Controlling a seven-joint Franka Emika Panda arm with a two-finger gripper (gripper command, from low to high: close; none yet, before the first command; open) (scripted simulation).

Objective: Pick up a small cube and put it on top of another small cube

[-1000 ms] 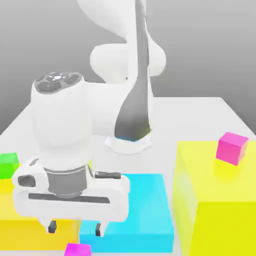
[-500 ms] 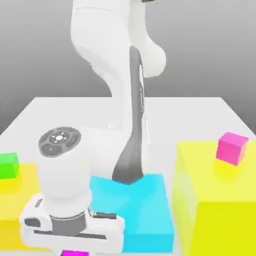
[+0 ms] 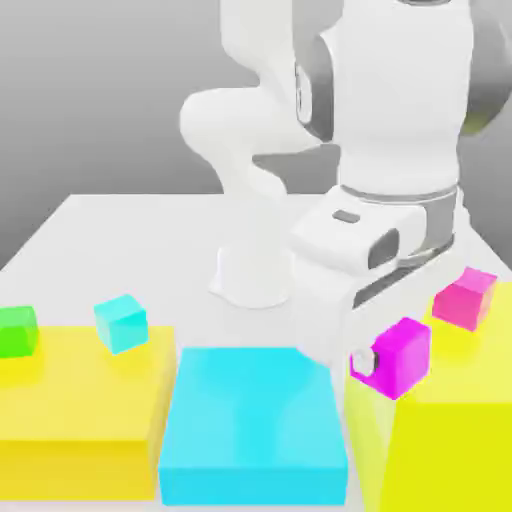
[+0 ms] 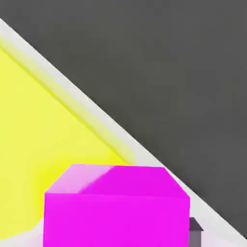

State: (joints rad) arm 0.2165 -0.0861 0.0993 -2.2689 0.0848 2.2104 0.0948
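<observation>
The tool grips the magenta cube by the near left edge of the tall yellow block; the cube sits turned, a corner facing near, with no evident long axis. Farther right, the hot-pink cube lies askew on that block.

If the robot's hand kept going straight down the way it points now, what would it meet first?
Probably the tall yellow block, met first by the held magenta cube; depth is unclear, so it might just miss the edge.
</observation>
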